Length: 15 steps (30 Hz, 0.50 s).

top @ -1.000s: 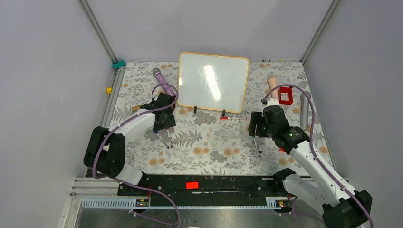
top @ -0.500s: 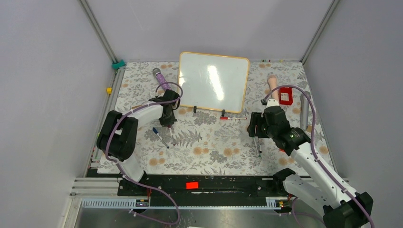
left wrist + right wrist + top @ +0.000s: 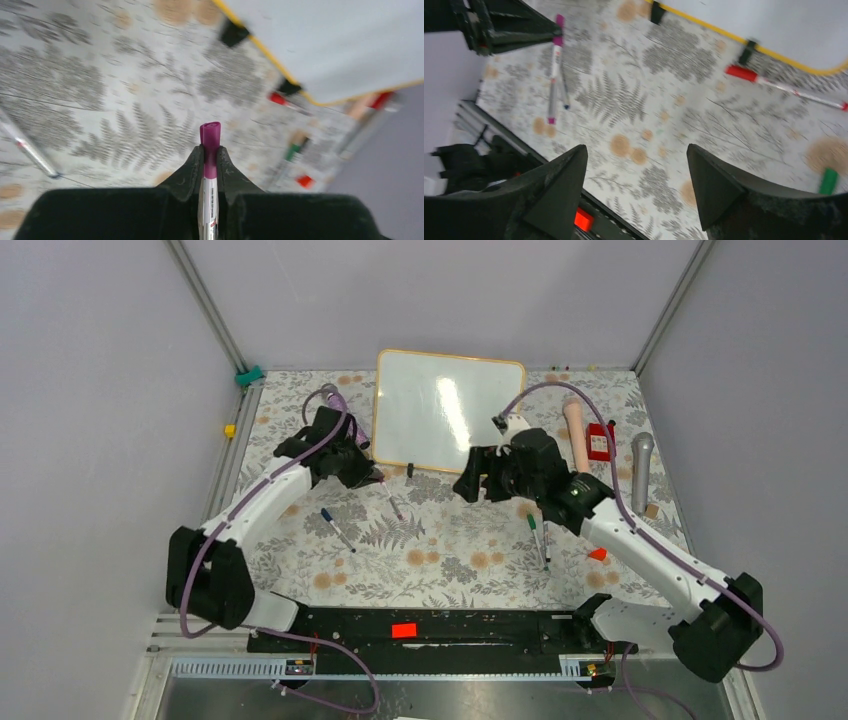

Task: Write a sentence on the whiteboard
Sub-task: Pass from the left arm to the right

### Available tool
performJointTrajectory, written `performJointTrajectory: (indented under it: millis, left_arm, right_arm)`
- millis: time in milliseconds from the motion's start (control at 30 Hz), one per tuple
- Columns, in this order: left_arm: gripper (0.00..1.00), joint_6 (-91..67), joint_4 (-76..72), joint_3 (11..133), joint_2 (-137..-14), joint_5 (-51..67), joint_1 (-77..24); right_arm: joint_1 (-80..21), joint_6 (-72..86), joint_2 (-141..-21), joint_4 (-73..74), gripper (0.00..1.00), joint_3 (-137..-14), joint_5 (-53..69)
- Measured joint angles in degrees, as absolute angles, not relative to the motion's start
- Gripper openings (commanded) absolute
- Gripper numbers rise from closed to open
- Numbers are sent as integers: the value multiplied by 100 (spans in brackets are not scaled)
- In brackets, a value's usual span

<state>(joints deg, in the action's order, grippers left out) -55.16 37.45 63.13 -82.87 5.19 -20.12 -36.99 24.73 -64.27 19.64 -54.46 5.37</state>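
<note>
Glossy white rectangular whiteboard with thin yellow rim (image 3: 449, 411) stands at the far middle of the floral-print table cover (image 3: 440, 550), propped on two small black feet; its face is blank, no lettering on it in any view. No brand or label can be read anywhere: the print on the marker barrel in the left wrist view is too blurred.

Left gripper (image 3: 210, 157) is clamped tight on a white-barrelled marker with magenta cap (image 3: 209, 150), cap end sticking out past the fingertips, near the board's lower left corner. Right gripper (image 3: 636, 175) is spread wide with nothing between the fingers, hovering over the cover in front of the board's lower right edge.

Loose on the cover: red-capped white marker (image 3: 785, 86) just in front of the board's feet, green-capped marker (image 3: 536, 533), blue-capped marker (image 3: 335, 527). Right of the board: small red box (image 3: 600, 441), contents hidden; grey microphone-shaped cylinder (image 3: 640, 466); pale pink cylinder (image 3: 576, 430).
</note>
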Motion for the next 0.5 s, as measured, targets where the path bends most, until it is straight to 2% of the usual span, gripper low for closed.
performJointTrajectory:
  millis: [200, 400, 500]
  left_arm:
    - [0, -7207, 2792, 5889, -7240, 1321, -1951]
    - [0, -8796, 1973, 5387, -6698, 1400, -1951]
    - [0, -9292, 1671, 5319, -6648, 1400, -1951]
  right_arm:
    - [-4342, 2895, -7236, 1293, 82, -6440, 646]
    - [-4674, 3361, -7555, 659, 75, -6792, 351]
    - [-4705, 3566, -7732, 497, 74, -6879, 185]
